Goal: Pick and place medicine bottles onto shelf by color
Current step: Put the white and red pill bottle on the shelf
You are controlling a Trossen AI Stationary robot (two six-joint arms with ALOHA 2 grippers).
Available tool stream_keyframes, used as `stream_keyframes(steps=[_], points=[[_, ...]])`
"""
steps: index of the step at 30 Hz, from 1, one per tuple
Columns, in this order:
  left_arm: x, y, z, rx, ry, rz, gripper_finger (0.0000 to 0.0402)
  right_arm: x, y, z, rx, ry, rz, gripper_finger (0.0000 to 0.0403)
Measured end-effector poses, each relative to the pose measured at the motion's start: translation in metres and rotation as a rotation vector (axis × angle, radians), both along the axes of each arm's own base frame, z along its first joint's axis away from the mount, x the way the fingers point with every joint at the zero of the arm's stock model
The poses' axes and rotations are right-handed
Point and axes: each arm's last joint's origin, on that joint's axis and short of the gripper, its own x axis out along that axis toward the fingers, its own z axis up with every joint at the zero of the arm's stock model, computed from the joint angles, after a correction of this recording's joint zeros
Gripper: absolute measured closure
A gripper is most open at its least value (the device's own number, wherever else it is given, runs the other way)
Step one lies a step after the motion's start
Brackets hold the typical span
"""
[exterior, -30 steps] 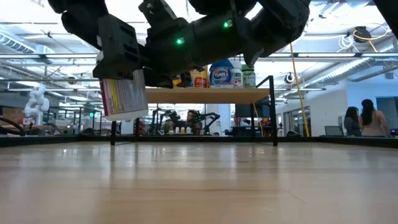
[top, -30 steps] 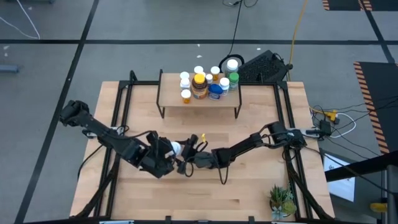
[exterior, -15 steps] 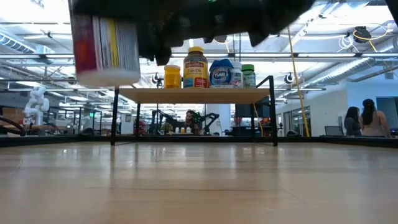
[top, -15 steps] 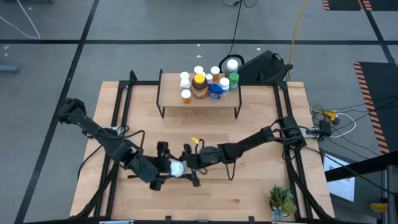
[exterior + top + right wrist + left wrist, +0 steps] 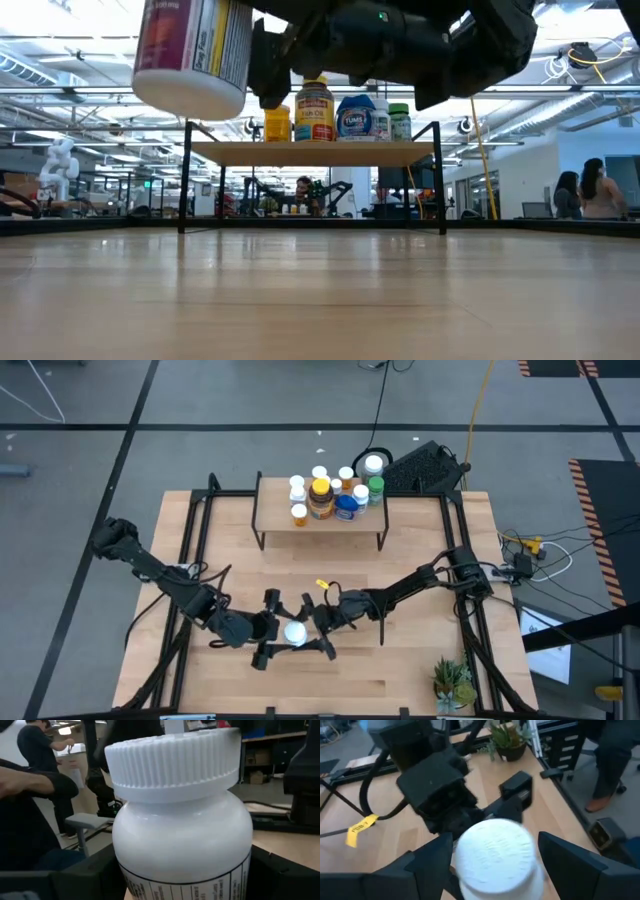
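Two end effectors, left (image 5: pixel 268 632) and right (image 5: pixel 322 628), around one white bottle (image 5: pixel 295 631).

Wooden table (image 5: pixel 420 660): shelf (image 5: pixel 322 525) at far edge carrying medicine bottles (image 5: pixel 335 495); potted plant (image 5: pixel 451 682) near corner.

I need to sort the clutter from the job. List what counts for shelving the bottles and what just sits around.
Job:
- white bottle, held off the table between both end effectors: left, right
- shelf
- bottles already on it

Lying about:
- potted plant, near right table corner
- keyboard, behind the shelf
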Motion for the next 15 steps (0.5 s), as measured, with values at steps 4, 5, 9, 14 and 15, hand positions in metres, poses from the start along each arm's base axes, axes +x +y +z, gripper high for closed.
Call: stream_keyframes(steps=[4, 5, 9, 14, 15], points=[[0.004, 0.007, -0.011, -0.005, -0.011, 0.015, 0.0107, 0.000, 0.000, 0.001, -0.007, -0.007, -0.004, 0.0134], [0.006, 0.009, -0.012, -0.012, -0.013, 0.016, 0.0107, 0.000, 0.000, 0.001, -0.011, -0.009, -0.009, 0.0134], [0.009, 0.013, -0.013, -0.055, -0.025, -0.014, 0.0108, 0.001, -0.001, 0.001, -0.024, -0.019, -0.034, 0.0134], [0.009, 0.015, -0.018, -0.068, -0.021, -0.023, 0.0116, 0.001, 0.000, 0.001, -0.025, -0.016, -0.032, 0.0133], [0.009, 0.016, -0.020, -0.072, -0.016, -0.022, 0.0124, 0.001, 0.000, 0.001, -0.025, -0.015, -0.033, 0.0133]])
